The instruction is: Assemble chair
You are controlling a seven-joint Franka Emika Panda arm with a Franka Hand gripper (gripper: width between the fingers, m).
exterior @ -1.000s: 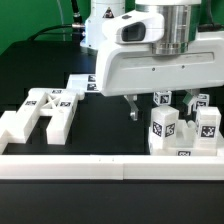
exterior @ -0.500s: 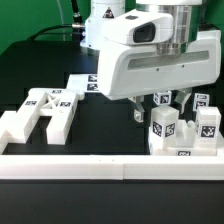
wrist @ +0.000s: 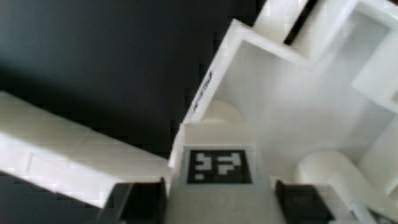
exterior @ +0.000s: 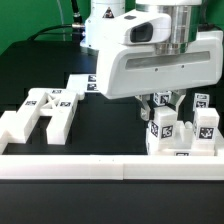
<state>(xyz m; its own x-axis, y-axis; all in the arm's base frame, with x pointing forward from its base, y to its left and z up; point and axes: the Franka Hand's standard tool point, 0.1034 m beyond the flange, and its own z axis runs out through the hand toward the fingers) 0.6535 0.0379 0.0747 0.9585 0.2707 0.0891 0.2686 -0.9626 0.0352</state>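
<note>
Turning an upright chair part in place, to screw it in, was judged to be the step in hand. The jaws were placed low over a tagged upright block (exterior: 163, 124) in the cluster of chair pieces at the exterior view's right, just behind the near border rail (exterior: 60, 166). In the wrist view the two fingers (wrist: 139, 198) were seen flanking the block, with its marker tag (wrist: 217, 165) centred between them. The jaws were set narrow, with the pads close on either side. The sides appeared to be clamped: the jaws had closed and stopped at the block, and the fingers were in sight on either side of its top in the exterior view.

With the block gripped, a further turn in place, then letting go, would be called for, with care, since a second tagged block (exterior: 205, 125) stood just beside the first and could be knocked. The block would then be expected to stay where it stood, in the right-hand cluster, well apart from the H-shaped piece (exterior: 40, 112) laid flat on the bench (exterior: 105, 130). No mating socket was made out, so alignment would have to be checked during the turn.

The chair was seen in separate chunky parts, matte white and square-edged, with black-and-white tags on the faces. Whether the right-hand blocks were joined to anything below could not be told. The marker board (exterior: 80, 85) lay flat at the far side.
</note>
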